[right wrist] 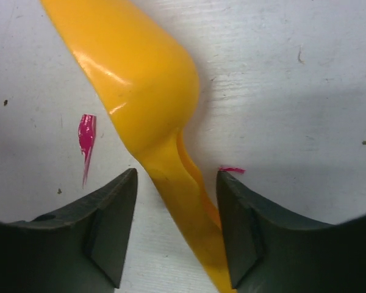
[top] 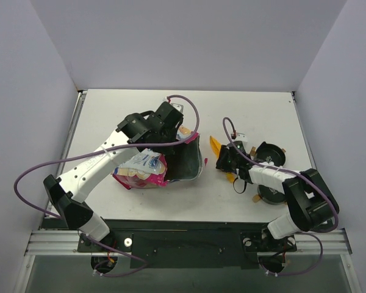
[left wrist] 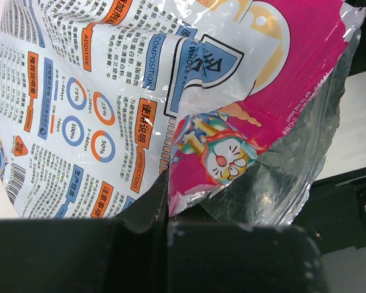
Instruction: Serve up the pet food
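A: Yellow scoop [right wrist: 146, 85] flat on the counter [right wrist: 293, 91], handle running between the right gripper [right wrist: 177, 173] jaws.
B: Gripped?
A: No. Jaws roughly half open, straddling the handle. Counter shows between the handle and one finger. The other finger sits close, contact unclear.
B: And the left gripper [left wrist: 166, 198]?
A: Jaws fully closed, pinching the bag [left wrist: 110, 91] film beside its open mouth. Bag lies on its side mid-counter, silver-lined mouth facing the scoop.
B: Where's the pet food?
A: Can't tell. No pellets resolve in any view, and the bag interior reads dark from above.
B: Bowls?
A: Two black ones, far bowl [top: 269, 151] and near bowl [top: 269, 194], right of the scoop and beside the right arm. Contents too small to make out. Scoop sits between bag and bowls. Pink smear [right wrist: 86, 137] on the counter just beside the scoop.
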Robot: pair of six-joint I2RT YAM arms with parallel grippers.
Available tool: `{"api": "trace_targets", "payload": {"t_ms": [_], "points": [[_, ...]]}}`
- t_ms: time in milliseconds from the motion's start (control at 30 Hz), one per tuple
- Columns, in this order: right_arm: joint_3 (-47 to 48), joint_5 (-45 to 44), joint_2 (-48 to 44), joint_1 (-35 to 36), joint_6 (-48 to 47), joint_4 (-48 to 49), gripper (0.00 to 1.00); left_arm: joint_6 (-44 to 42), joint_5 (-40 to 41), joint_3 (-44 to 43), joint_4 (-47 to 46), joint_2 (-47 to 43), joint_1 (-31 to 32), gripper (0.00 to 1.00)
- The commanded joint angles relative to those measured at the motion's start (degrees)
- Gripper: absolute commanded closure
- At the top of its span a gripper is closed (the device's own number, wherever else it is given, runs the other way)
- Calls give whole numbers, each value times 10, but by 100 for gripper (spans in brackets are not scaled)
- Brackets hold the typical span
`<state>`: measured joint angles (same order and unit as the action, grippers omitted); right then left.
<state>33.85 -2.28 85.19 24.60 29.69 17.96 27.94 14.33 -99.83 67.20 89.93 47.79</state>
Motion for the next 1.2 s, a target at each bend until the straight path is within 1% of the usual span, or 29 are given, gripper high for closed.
{"api": "trace_targets", "payload": {"t_ms": [0,33,67,100,133,167,300,333,367,400,433,500,533,567,600,633,667,700,733,800,833,867,900,933,967,1067,1100,1167], "points": [[-15,-81,-10,34,-2,20,57,5,-44,-47,-24,-1,5,100],[-23,-98,-13,52,-4,30,61,5,-43,-46,-27,-2,5,100],[-41,-138,-14,61,-3,43,63,6,-42,-45,-26,-1,5,100],[-47,-156,-13,79,-1,48,64,6,-42,-45,-26,-2,5,100],[-61,-194,-13,86,0,60,64,6,-42,-45,-25,1,5,100],[-72,-206,-7,101,3,79,62,6,-41,-45,-23,1,5,100],[-82,-262,27,131,-14,118,62,9,-38,-42,-12,2,5,100],[-84,-274,36,135,-17,126,62,9,-36,-41,-9,2,5,100],[-86,-281,42,136,-23,138,64,11,-35,-41,-3,3,5,100],[-86,-300,53,142,-27,139,69,11,-35,-45,0,6,5,100],[-87,-311,59,147,-32,140,83,11,-33,-50,7,8,5,100],[-80,-319,79,154,-32,140,100,12,-30,-57,18,10,5,100],[-76,-309,75,157,-31,131,100,11,-26,-58,21,13,5,100],[-63,-302,65,157,-15,90,100,11,-26,-62,27,13,6,100],[-56,-283,23,152,-5,64,100,8,-20,-64,29,14,6,100],[-43,-251,-8,148,4,8,100,9,-19,-68,34,14,5,100],[-35,-237,-59,127,9,-22,100,8,-16,-69,34,14,5,100],[-16,-182,-86,111,23,-92,100,6,-14,-68,31,13,5,100],[-3,-151,-123,74,26,-121,100,9,-17,-64,29,12,4,100],[24,-72,-173,37,40,-217,100,12,-25,-51,11,9,3,100],[49,-10,-181,29,40,-272,100,16,-28,-43,-2,6,3,100],[60,12,-194,13,38,-308,100,19,-37,-39,-16,4,3,100],[86,75,-198,9,28,-367,100,21,-39,-34,-23,3,3,100],[96,99,-210,5,20,-392,100,24,-42,-32,-33,2,3,100],[124,123,-218,4,12,-451,100,25,-43,-29,-38,1,2,100],[157,166,-273,2,9,-515,100,25,-40,-23,-60,-4,2,100],[162,160,-281,1,9,-539,100,24,-38,-19,-63,-7,2,100],[148,125,-296,1,13,-536,100,23,-31,-13,-70,-10,1,100]]}}
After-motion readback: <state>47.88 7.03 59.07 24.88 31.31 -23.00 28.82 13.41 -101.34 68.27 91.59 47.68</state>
